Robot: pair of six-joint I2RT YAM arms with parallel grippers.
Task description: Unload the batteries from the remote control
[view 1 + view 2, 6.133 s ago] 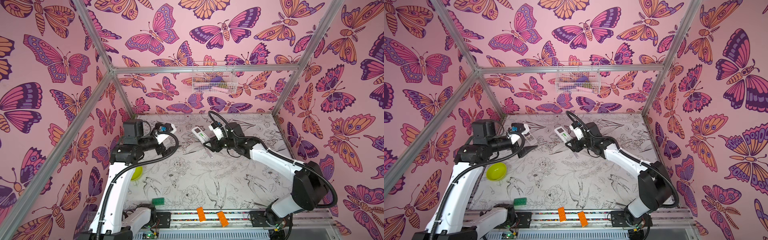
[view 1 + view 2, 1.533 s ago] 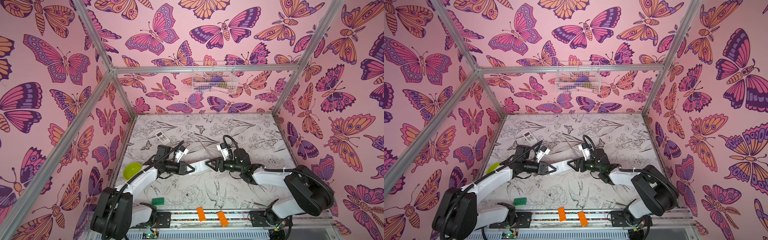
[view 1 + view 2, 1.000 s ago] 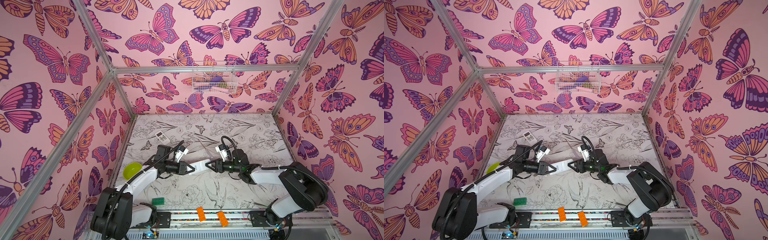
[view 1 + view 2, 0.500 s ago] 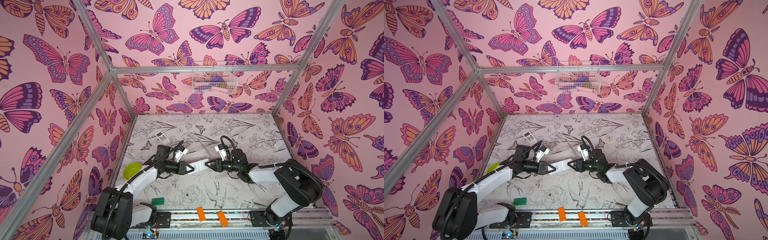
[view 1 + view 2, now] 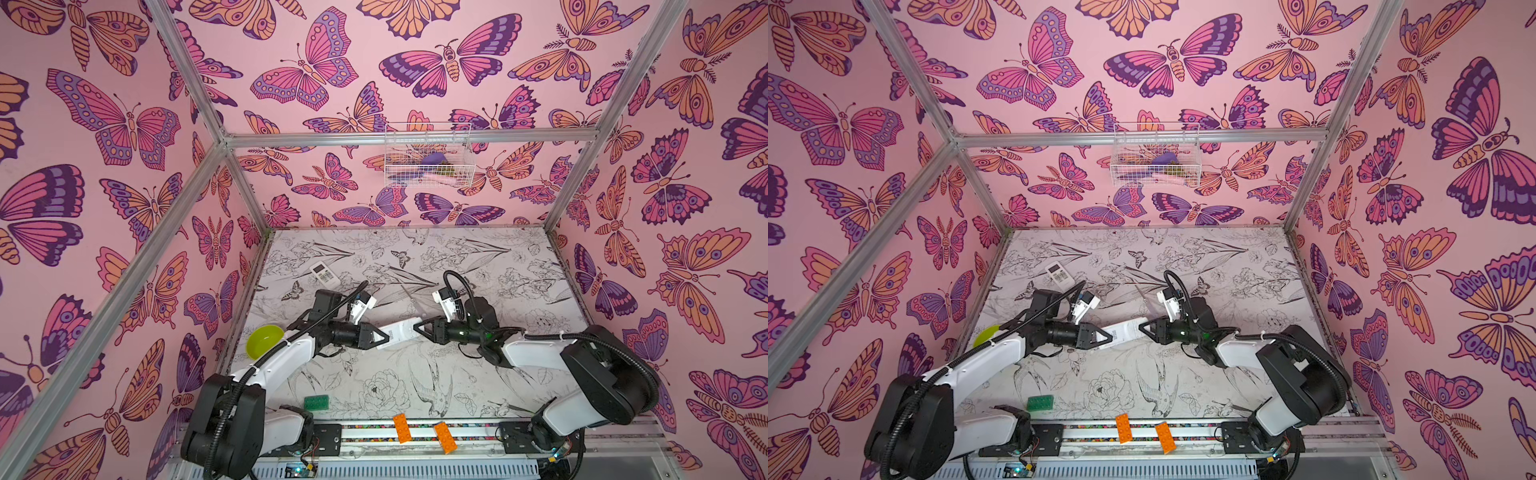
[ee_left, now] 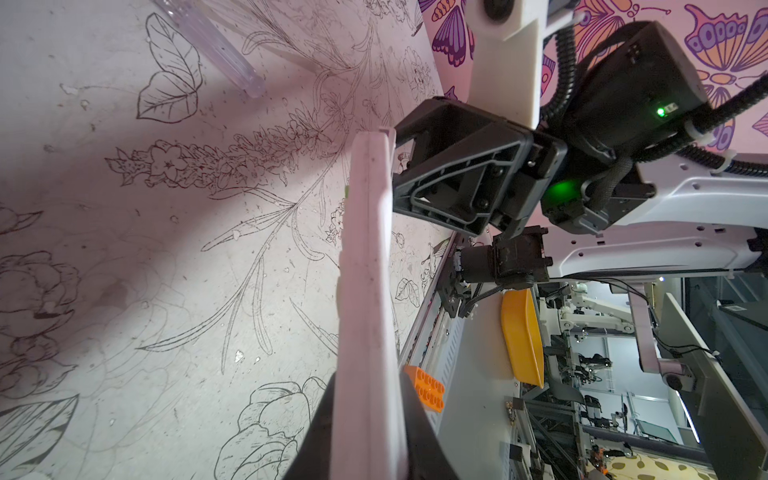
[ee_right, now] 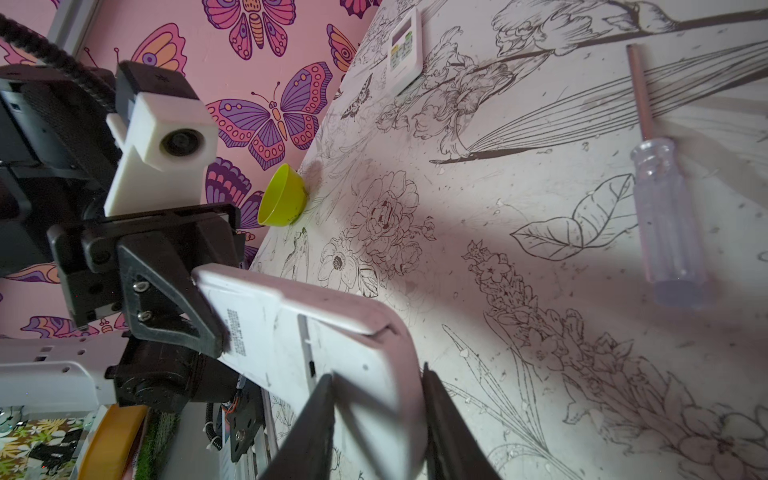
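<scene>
A white remote control (image 5: 401,330) (image 5: 1125,330) hangs above the middle of the table, between my two grippers. My left gripper (image 5: 384,334) (image 6: 368,415) is shut on its one end, the fingers flat against both faces. The right gripper (image 5: 417,328) (image 7: 378,395) straddles the other, rounded end, where the back cover's seam (image 7: 305,336) shows; its fingers are part open around it, not yet gripping. The remote's back faces the right wrist view. The batteries are hidden inside. A second white remote (image 5: 325,274) (image 7: 405,50) lies face up at the far left of the table.
A clear-handled screwdriver (image 7: 665,208) (image 6: 216,45) lies on the table just behind the held remote. A green bowl (image 5: 264,341) sits at the left edge, and a green brick (image 5: 316,402) and two orange bricks (image 5: 401,428) near the front rail. A wire basket (image 5: 428,156) hangs on the back wall.
Over the last second the right gripper's jaws have not closed onto the remote's end. The left gripper and the remote have stayed where they were.
</scene>
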